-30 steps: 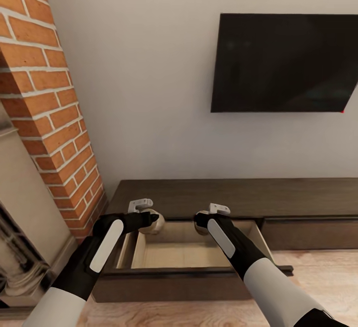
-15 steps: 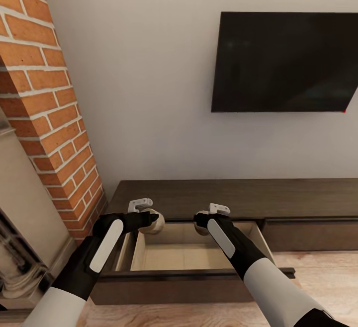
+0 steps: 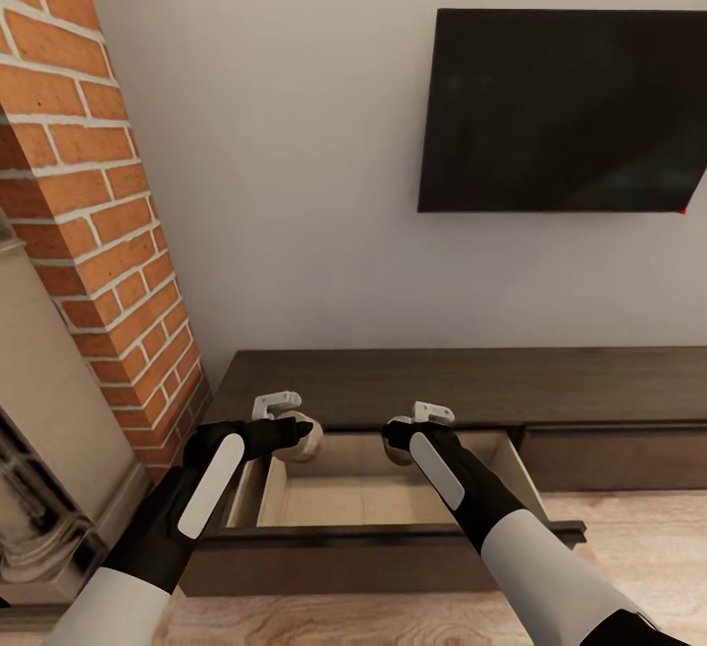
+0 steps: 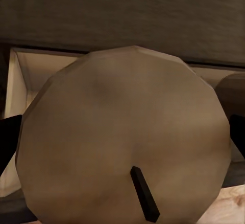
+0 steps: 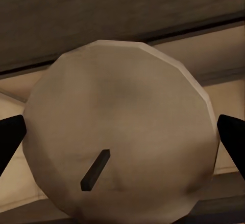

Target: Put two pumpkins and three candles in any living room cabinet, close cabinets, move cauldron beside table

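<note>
Head camera tipped slightly since a second ago; arms unchanged. Left end effector (image 3: 299, 430) pinching a candle (image 3: 306, 438), right end effector (image 3: 395, 435) pinching another candle (image 5: 120, 144), both over the back of the open drawer (image 3: 363, 501) of the dark cabinet (image 3: 471, 386). Wood floor (image 3: 628, 538), white wall, black TV (image 3: 565, 111), brick column (image 3: 88, 224) at left.

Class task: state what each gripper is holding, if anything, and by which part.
Each holds a stubby beige candle by its round sides, wick end facing the wrist camera: left gripper one, right gripper another, over the open brown cabinet drawer.
</note>
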### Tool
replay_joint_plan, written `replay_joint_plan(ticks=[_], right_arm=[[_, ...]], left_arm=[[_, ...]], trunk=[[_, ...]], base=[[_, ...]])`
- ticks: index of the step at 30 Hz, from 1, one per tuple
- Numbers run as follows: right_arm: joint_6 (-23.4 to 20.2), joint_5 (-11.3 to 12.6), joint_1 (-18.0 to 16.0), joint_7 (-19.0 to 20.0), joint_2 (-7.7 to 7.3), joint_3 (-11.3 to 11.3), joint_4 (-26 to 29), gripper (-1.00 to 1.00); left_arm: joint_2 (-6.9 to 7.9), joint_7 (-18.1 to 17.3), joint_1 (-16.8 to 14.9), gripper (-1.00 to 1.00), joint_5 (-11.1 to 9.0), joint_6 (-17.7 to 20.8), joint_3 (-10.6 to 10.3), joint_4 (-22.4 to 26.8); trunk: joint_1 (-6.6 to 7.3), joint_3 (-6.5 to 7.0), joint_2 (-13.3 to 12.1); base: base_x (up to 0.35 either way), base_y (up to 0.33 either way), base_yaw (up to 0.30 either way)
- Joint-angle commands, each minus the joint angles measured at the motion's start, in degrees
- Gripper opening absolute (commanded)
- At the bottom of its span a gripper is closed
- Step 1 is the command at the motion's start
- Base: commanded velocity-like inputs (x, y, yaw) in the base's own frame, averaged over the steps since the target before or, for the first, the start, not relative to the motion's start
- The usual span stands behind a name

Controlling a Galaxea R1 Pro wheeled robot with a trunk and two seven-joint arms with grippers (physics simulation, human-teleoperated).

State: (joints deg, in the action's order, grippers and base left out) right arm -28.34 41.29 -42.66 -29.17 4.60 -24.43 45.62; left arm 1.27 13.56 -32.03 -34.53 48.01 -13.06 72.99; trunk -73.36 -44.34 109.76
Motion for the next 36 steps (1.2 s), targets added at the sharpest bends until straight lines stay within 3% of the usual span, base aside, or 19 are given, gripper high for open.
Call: replay_joint_plan(ticks=[1, 14, 19, 23, 29, 36], right_arm=[[-0.05, 0.46, -0.06, -0.53, -0.03, -0.18, 0.08, -1.0], [-0.05, 0.46, -0.06, -0.53, -0.03, -0.18, 0.08, -1.0], [0.03, 0.46, -0.06, -0.6, -0.03, -0.18, 0.08, -1.0], [0.27, 0.46, -0.06, -0.62, -0.03, -0.18, 0.03, -1.0], [0.4, 0.46, -0.06, -0.57, -0.03, -0.25, 0.01, -1.0], [0.46, 0.45, -0.06, -0.54, -0.03, -0.27, 0.08, -1.0]], left_arm=[[0.05, 0.56, -0.05, -1.0, -0.63, 0.08, -0.13, 0.06], [-0.02, 0.59, -0.05, -1.0, -0.55, -1.4, -0.31, -0.17], [-0.86, 0.73, -0.05, -1.0, -0.28, -2.36, -1.22, -0.69], [-1.72, 0.8, -0.05, -1.0, 2.48, -3.32, -1.81, -0.8], [-4.65, 0.85, -0.07, -1.0, 7.48, -5.56, -2.0, -4.27], [-5.08, 0.86, -0.06, -1.0, 9.27, -7.07, -1.97, -4.93]], trunk=[[-0.22, -0.24, 0.45], [-3.07, -2.57, 5.66], [-4.17, -3.47, 7.66], [-5.05, -4.19, 9.27], [-6.37, -5.27, 11.68], [-7.91, -6.52, 14.48]], base=[[0.0, 0.0, 0.0], [0.0, 0.0, 0.0], [0.0, 0.0, 0.0], [0.0, 0.0, 0.0], [0.0, 0.0, 0.0], [0.0, 0.0, 0.0]])
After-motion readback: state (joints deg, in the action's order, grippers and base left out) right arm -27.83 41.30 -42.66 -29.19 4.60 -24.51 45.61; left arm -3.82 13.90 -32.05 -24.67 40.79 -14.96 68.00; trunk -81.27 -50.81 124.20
